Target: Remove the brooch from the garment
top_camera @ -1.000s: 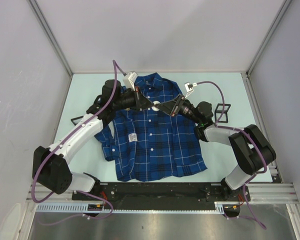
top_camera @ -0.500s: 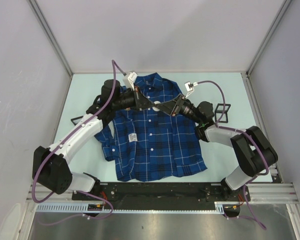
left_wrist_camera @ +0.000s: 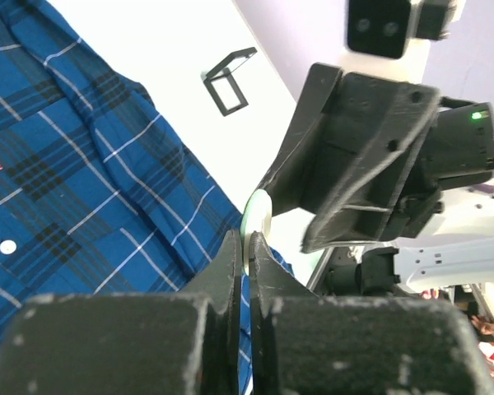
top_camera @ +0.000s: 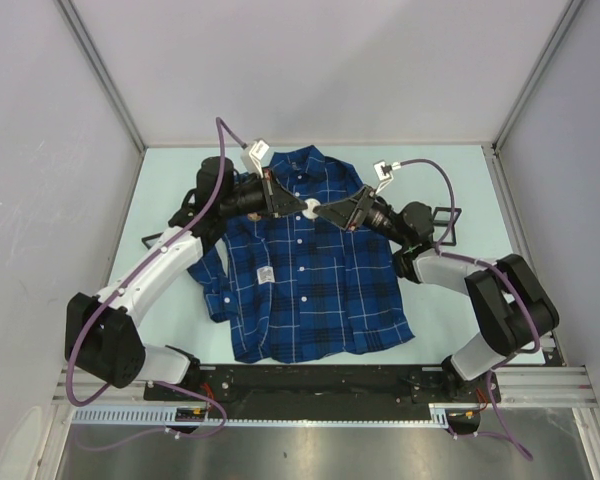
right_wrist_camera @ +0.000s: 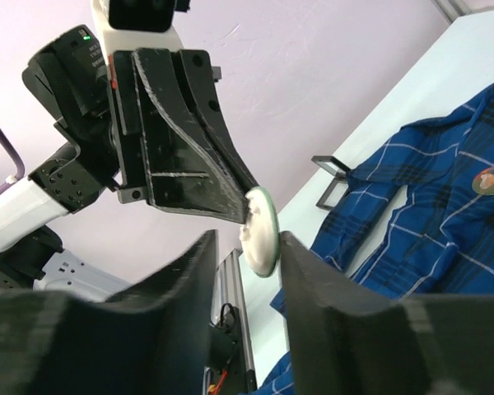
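Brooch (top_camera: 309, 209), a white disc, is held up just above the plaid shirt (top_camera: 310, 290) collar. Left gripper (top_camera: 287, 205) pinches its rim; right gripper (top_camera: 332, 213) is spread around it. Risk: the thin rim grip slips and the disc drops onto the fabric.

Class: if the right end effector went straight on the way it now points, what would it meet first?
Most likely the white round brooch, pinched by the left end effector, in line with the right end effector's open gap; exact depth is unclear.
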Controlling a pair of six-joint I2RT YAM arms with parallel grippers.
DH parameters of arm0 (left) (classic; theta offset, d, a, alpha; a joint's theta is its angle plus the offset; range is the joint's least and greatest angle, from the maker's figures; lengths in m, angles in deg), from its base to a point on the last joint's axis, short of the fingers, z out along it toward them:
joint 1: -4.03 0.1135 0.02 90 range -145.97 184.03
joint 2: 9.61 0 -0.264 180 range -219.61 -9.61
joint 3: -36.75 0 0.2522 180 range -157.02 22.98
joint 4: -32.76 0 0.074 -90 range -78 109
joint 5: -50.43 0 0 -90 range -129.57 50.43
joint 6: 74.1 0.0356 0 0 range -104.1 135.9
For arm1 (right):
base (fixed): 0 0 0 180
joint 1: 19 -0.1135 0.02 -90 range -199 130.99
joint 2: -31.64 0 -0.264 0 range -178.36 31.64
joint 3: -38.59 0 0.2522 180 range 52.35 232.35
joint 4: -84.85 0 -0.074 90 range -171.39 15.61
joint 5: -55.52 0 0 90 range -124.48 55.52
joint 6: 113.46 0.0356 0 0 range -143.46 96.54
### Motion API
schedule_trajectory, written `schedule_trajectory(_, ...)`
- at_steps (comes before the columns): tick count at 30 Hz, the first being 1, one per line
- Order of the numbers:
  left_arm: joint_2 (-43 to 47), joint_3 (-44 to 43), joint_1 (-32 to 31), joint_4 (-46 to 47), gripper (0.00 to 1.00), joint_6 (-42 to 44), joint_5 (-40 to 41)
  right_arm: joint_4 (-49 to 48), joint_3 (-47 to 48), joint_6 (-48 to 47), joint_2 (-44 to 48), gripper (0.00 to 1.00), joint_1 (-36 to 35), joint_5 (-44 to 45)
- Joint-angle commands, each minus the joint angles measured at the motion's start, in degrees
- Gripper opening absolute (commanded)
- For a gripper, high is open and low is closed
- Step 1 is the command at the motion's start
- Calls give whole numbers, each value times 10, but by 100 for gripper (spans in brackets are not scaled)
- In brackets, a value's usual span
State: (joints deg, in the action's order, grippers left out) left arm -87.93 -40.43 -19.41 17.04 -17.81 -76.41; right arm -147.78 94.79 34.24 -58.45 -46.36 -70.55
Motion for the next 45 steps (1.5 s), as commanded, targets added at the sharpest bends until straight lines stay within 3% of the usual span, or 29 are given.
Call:
schedule_trajectory(1, 8, 4, 3, 39, 0, -18, -29, -51, 6, 19, -18, 35, 0, -18)
schedule_trajectory(4, 2, 2, 3, 42, 0, -20, -33, -50, 12, 17, -23, 27, -4, -19)
schedule_trajectory(5, 1, 1, 2, 42, 0, -21, -38, -47, 12, 15, -21, 12, -6, -17)
schedule_trajectory(6, -1, -1, 2, 42, 0, -21, -39, -42, 12, 8, -14, 4, -5, -15)
schedule_trajectory(8, 3, -7, 3, 25, 2, -10, -19, 13, 12, -36, 3, 0, -6, 4)
schedule_trajectory(10, 15, -16, 5, -21, 11, 20, 16, 80, 20, -73, 39, 0, -2, 41)
schedule_trajectory(11, 20, -22, 9, -36, 28, 30, 54, 178, 29, -113, 53, 0, 3, 56)
schedule_trajectory(12, 25, -25, 11, -45, 36, 39, 70, 232, 40, -133, 70, 0, 9, 73)
schedule_trajectory(14, 33, -46, 23, -88, 46, 65, 96, 401, 41, -179, 133, 0, 25, 167)
schedule_trajectory(16, 40, -60, 29, -117, 49, 86, 115, 575, 49, -258, 196, 0, 32, 300)
schedule_trajectory(18, 46, -69, 31, -123, 51, 89, 115, 665, 59, -323, 223, 0, 39, 433)
schedule_trajectory(19, 52, -70, 31, -122, 51, 89, 112, 760, 76, -344, 241, 0, 41, 477)
schedule_trajectory(21, 57, -66, 31, -115, 52, 87, 100, 836, 95, -395, 242, 0, 39, 586)
schedule_trajectory(25, 60, -72, 31, -124, 52, 95, 103, 983, 126, -420, 206, 0, 40, 716)
schedule_trajectory(29, 57, -70, 30, -122, 53, 93, 96, 1033, 178, -427, 99, 0, 44, 788)
schedule_trajectory(33, 45, -67, 30, -118, 53, 85, 81, 1007, 207, -457, 9, 0, 74, 871)
schedule_trajectory(39, 37, -62, 29, -109, 53, 79, 69, 951, 265, -498, -114, 0, 116, 893)
schedule_trajectory(45, 27, -62, 29, -109, 53, 78, 64, 916, 287, -517, -156, 0, 139, 866)
